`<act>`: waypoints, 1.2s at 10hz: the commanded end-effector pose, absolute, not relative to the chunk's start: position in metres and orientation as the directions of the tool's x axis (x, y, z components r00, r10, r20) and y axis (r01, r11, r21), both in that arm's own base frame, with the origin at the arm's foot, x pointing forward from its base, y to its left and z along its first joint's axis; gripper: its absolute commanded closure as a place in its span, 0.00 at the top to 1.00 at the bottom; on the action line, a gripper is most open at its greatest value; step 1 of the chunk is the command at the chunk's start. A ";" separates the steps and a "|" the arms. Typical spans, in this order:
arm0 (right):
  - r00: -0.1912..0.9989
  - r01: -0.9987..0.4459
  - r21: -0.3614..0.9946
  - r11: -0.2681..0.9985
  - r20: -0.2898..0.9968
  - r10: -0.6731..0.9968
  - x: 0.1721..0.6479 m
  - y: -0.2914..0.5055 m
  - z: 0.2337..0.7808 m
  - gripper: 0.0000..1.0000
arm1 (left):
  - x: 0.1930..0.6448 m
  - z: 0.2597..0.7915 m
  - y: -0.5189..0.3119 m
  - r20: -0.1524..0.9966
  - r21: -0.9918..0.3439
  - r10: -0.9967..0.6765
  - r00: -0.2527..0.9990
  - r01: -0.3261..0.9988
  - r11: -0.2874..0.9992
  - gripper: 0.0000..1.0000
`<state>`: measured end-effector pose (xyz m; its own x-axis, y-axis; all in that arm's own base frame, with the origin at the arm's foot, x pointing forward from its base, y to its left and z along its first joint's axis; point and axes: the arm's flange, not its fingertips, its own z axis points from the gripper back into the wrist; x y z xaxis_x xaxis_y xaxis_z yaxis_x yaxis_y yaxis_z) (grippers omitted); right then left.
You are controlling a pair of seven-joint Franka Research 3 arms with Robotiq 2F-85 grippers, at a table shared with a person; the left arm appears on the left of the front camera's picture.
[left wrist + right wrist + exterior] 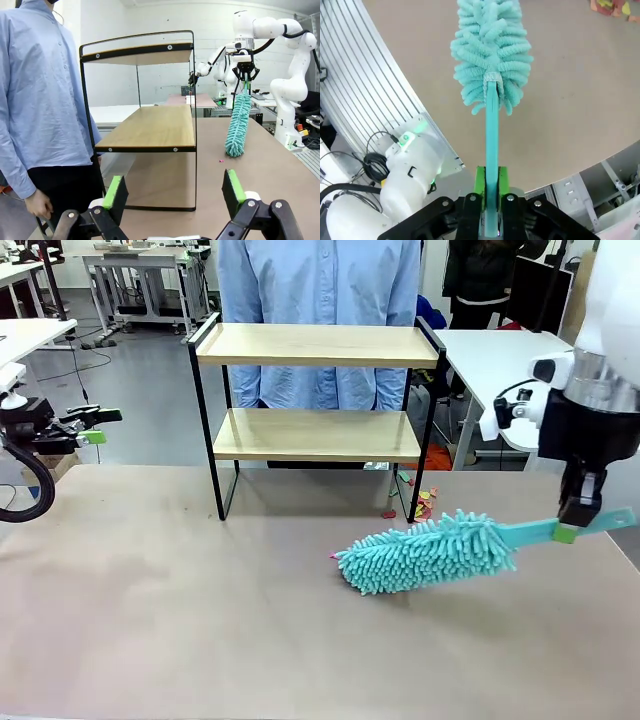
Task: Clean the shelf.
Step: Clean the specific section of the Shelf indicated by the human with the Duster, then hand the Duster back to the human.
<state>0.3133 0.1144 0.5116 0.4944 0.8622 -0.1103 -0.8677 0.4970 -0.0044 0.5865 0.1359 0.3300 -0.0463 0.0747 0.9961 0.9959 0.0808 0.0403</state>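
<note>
- The step in hand looks like carrying the duster (430, 552) to the shelf (318, 345); the right gripper (578, 523) pinches the flat teal handle between its green pads, jaws pressed tight on it.
- The fluffy head hangs low over the table (150, 620) near its right edge, in front of the shelf's right legs; whether it touches the surface I cannot tell.
- To do this well, I judge the arm should lift the head above the top board first, then sweep along the wood from one end to the other, keeping the handle off the thin black frame.
- The grip sits about midway along the handle, so the head may sag or twist under pressure; light strokes seem wiser.
- The left gripper (172, 194) hangs at the table's left edge with its fingers spread and nothing between them.
- The shelf stands at the table's far edge, about the middle, right in front of the person (320, 300).
- It has two light wooden boards in a black metal frame, both bare, with no visible dirt.
</note>
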 end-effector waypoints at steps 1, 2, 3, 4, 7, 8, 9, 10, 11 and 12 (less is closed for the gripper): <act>0.438 -0.897 0.015 0.442 -0.108 0.893 0.316 0.105 0.508 0.13 | 0.584 0.334 0.135 0.996 0.043 0.076 -0.049 0.996 0.079 1.00; 0.494 -0.868 -0.004 0.497 -0.110 0.862 0.313 0.114 0.512 0.13 | 0.584 0.334 0.135 0.996 0.043 0.076 -0.049 0.996 0.079 1.00; 0.494 -0.868 -0.004 0.497 -0.110 0.862 0.313 0.114 0.512 0.13 | 0.584 0.334 0.135 0.996 0.043 0.076 -0.049 0.996 0.079 1.00; 0.494 -0.868 -0.004 0.497 -0.110 0.862 0.313 0.114 0.512 0.13 | 0.584 0.334 0.135 0.996 0.043 0.076 -0.049 0.996 0.079 1.00; 0.494 -0.868 -0.004 0.497 -0.110 0.862 0.313 0.114 0.512 0.13 | 0.584 0.334 0.135 0.996 0.043 0.076 -0.049 0.996 0.079 1.00; 0.494 -0.868 -0.004 0.497 -0.110 0.862 0.313 0.114 0.512 0.13 | 0.584 0.334 0.135 0.996 0.043 0.076 -0.049 0.996 0.079 1.00; 0.494 -0.868 -0.004 0.497 -0.110 0.862 0.313 0.114 0.512 0.13 | 0.584 0.334 0.135 0.996 0.043 0.076 -0.049 0.996 0.079 1.00; 0.494 -0.868 -0.004 0.497 -0.110 0.862 0.313 0.114 0.512 0.13 | 0.584 0.334 0.135 0.996 0.043 0.076 -0.049 0.996 0.079 1.00; 0.494 -0.868 -0.004 0.497 -0.110 0.862 0.313 0.114 0.512 0.13 | 0.584 0.334 0.135 0.996 0.043 0.076 -0.049 0.996 0.079 1.00; 0.494 -0.868 -0.004 0.497 -0.110 0.862 0.313 0.114 0.512 0.13 | 0.584 0.334 0.135 0.996 0.043 0.076 -0.049 0.996 0.079 1.00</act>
<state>0.3144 0.1119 0.5106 0.4822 0.8689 -0.1117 -0.8743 0.4854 0.0018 0.5865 0.1359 0.3300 -0.0463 0.0747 0.9961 0.9959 0.0808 0.0403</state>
